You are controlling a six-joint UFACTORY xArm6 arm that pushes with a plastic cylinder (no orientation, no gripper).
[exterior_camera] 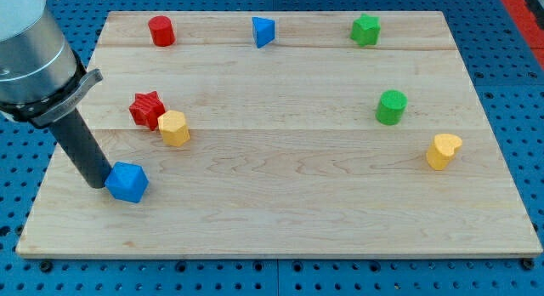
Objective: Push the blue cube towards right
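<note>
Camera view
Blue cube (127,182): board's lower left; small, rigid, likely light, should slide readily on smooth wood.
My tip (99,184): plain rod, no jaws; touching or just beside the cube at 9 o'clock.
Contact: centre of left face.
Neighbours: yellow block (174,128) at 1 o'clock, touching red star (147,109).
Board (280,219): pale planks.

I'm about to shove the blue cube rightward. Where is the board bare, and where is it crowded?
Bare: the wide middle between the yellow hexagon and green cylinder, and the bottom strip from the blue cube to below the yellow heart. Crowded: the view's left, where my tip touches the cube, under the touching red star and hexagon.
</note>
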